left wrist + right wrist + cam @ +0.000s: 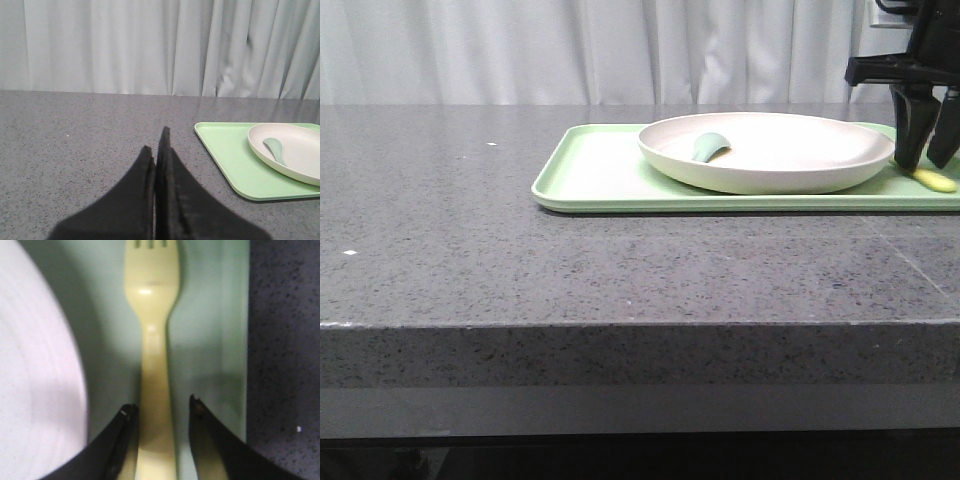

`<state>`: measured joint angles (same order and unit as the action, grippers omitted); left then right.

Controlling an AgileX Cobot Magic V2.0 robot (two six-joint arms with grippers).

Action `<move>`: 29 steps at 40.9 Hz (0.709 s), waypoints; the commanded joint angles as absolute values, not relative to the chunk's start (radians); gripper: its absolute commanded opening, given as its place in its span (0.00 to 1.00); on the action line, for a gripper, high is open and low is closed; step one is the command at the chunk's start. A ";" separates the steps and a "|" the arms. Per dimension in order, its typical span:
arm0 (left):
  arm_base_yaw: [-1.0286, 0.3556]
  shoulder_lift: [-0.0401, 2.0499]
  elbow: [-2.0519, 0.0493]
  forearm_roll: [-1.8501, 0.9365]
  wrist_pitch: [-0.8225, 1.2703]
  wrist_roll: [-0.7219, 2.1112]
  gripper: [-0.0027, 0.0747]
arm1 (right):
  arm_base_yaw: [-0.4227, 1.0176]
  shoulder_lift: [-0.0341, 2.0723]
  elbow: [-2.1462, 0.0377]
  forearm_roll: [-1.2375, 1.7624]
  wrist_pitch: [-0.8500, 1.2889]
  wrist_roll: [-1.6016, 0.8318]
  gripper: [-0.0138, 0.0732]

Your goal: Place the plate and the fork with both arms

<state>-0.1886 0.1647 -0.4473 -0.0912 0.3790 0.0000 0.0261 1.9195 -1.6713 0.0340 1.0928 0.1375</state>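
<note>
The cream-white plate (pixel 790 150) lies on the light-green tray (pixel 590 170). The pale-yellow fork (pixel 152 340) lies flat on the tray beside the plate (pixel 35 390), and its handle end shows in the front view (pixel 934 181). My right gripper (pixel 161 407) is down at the tray, open, with one finger on each side of the fork's handle; there is still a gap on one side. It shows at the far right in the front view (pixel 926 150). My left gripper (pixel 157 142) is shut and empty, over bare table left of the tray (pixel 225 155).
A grey-green curved piece (pixel 710 147) lies inside the plate. The tray sits at the back right of the grey speckled table (pixel 470 230). White curtains hang behind. The tray's edge and table (pixel 285 340) lie close beside the fork.
</note>
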 commanded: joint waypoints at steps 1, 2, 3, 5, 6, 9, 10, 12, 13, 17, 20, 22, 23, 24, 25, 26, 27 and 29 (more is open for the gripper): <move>-0.188 0.176 -0.472 -0.093 0.297 0.000 0.01 | 0.018 1.807 -1.710 0.006 1.077 0.127 0.57; -0.188 0.176 -0.472 -0.093 0.297 0.000 0.01 | 0.018 1.794 -1.710 0.006 1.075 0.127 0.57; -0.188 0.176 -0.472 -0.093 0.297 0.000 0.01 | 0.018 1.780 -1.710 0.006 1.075 0.127 0.57; -0.188 0.176 -0.472 -0.093 0.297 0.000 0.01 | 0.018 1.748 -1.710 0.006 1.075 0.127 0.56; -0.188 0.176 -0.472 -0.093 0.297 0.000 0.01 | 0.018 1.730 -1.710 0.006 1.075 0.127 0.55; -0.188 0.176 -0.472 -0.093 0.297 0.000 0.01 | 0.018 1.690 -1.710 0.006 1.079 0.127 0.50; -0.188 0.176 -0.472 -0.093 0.297 0.000 0.01 | 0.018 1.680 -1.710 0.006 1.081 0.127 0.46; -0.188 0.176 -0.472 -0.093 0.297 0.000 0.01 | 0.018 1.657 -1.710 0.006 1.081 0.127 0.39; -0.188 0.176 -0.472 -0.093 0.297 0.000 0.01 | 0.018 1.647 -1.708 0.006 1.081 0.127 0.33; -0.188 0.176 -0.472 -0.093 0.297 0.000 0.01 | 0.018 1.590 -1.674 0.006 1.055 0.127 0.17; -0.188 0.176 -0.472 -0.093 0.297 0.000 0.01 | 0.018 1.523 -1.607 0.006 1.018 0.127 0.07; -0.188 0.176 -0.472 -0.093 0.297 0.000 0.01 | 0.018 1.472 -1.550 0.006 0.981 0.127 0.09; -0.188 0.176 -0.472 -0.093 0.297 0.000 0.01 | 0.018 1.449 -1.514 0.006 0.968 0.127 0.08; -0.188 0.176 -0.472 -0.093 0.297 0.000 0.01 | 0.018 1.425 -1.495 0.006 0.955 0.127 0.08; -0.188 0.176 -0.472 -0.093 0.297 0.000 0.01 | 0.018 1.393 -1.456 0.006 0.939 0.127 0.08; -0.188 0.176 -0.472 -0.093 0.297 0.000 0.01 | 0.018 1.368 -1.416 0.006 0.926 0.127 0.08; -0.188 0.176 -0.472 -0.093 0.297 0.000 0.01 | 0.018 1.343 -1.384 0.006 0.908 0.126 0.08; -0.188 0.176 -0.472 -0.093 0.297 0.000 0.01 | 0.019 1.263 -1.294 0.006 0.864 0.125 0.08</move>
